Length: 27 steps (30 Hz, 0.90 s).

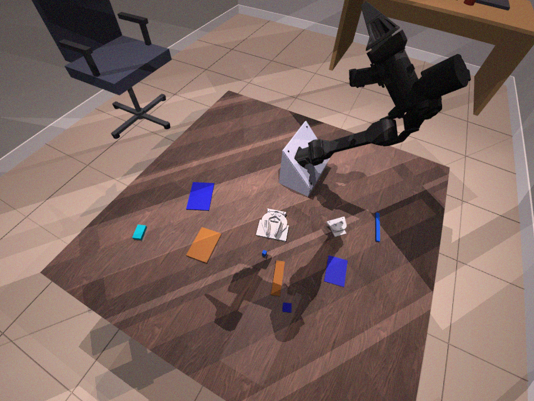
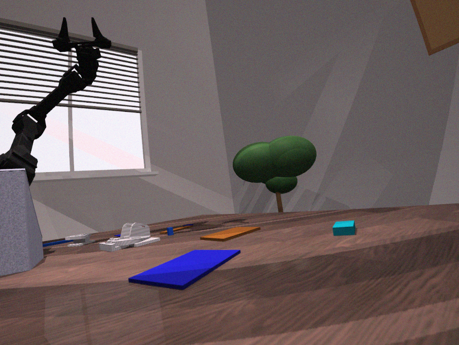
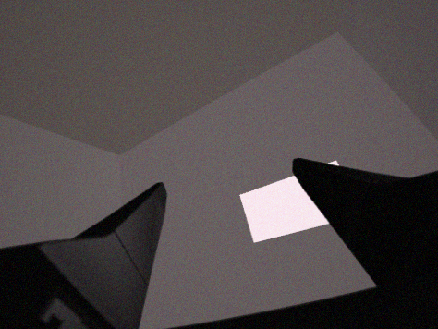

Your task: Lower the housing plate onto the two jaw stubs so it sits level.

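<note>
A white jaw assembly (image 1: 281, 233) (image 2: 111, 246) lies on the wooden surface near the middle in the top view. It has a flat base, a rounded raised part and slanted pieces on top. Its pins and stubs are too small to tell apart. A separate small white piece with two dark holes (image 1: 336, 223) (image 2: 78, 237), which looks like the housing plate, rests on the surface to its right in the top view, apart from it. My gripper (image 2: 78, 18) (image 3: 229, 176) is open and empty, raised high above the surface and pointing upward, far from both white parts.
A grey angled block (image 1: 293, 174) (image 2: 16, 222) stands at the arm's base. Around the white parts lie blue plates (image 1: 200, 196) (image 1: 336, 271) (image 2: 185, 265), orange plates (image 1: 203, 245) (image 1: 278, 276), a blue bar (image 1: 377, 226), a cyan block (image 1: 139, 231) (image 2: 344, 228) and a small blue cube (image 1: 264, 253).
</note>
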Tool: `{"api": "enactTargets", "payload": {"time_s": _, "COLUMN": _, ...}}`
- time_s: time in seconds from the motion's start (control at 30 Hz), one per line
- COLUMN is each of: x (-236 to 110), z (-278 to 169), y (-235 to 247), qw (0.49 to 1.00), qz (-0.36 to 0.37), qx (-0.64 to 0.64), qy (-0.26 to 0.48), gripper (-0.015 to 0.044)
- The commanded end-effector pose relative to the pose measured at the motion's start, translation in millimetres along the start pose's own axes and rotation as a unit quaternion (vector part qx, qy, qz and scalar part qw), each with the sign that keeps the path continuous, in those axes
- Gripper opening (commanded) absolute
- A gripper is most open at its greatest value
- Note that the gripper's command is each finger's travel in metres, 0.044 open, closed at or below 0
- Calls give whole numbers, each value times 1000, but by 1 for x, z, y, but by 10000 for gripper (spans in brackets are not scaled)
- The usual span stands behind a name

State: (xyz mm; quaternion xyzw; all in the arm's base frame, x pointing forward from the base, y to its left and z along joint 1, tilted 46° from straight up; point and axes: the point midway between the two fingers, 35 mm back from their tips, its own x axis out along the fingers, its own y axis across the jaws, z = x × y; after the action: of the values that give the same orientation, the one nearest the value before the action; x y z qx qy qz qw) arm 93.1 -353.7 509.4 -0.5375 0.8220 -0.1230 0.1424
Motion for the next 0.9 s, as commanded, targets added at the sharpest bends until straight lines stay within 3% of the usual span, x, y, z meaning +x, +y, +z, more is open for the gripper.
{"api": "enactTargets", "payload": {"time_s": 0.0, "x": -11, "z": 17, "y": -12, "qw": 998, "qz": -41, "qx": 28, "qy": -32, "gripper": 440}}
{"api": "enactTargets", "payload": {"time_s": 0.43, "x": -58, "z": 79, "y": -48, "qw": 969, "qz": -147, "qx": 113, "qy": -160, "gripper": 440}}
{"api": "enactTargets", "payload": {"time_s": 0.87, "x": -119, "z": 140, "y": -65, "qw": 909, "qz": -207, "qx": 183, "qy": -312, "gripper": 440}}
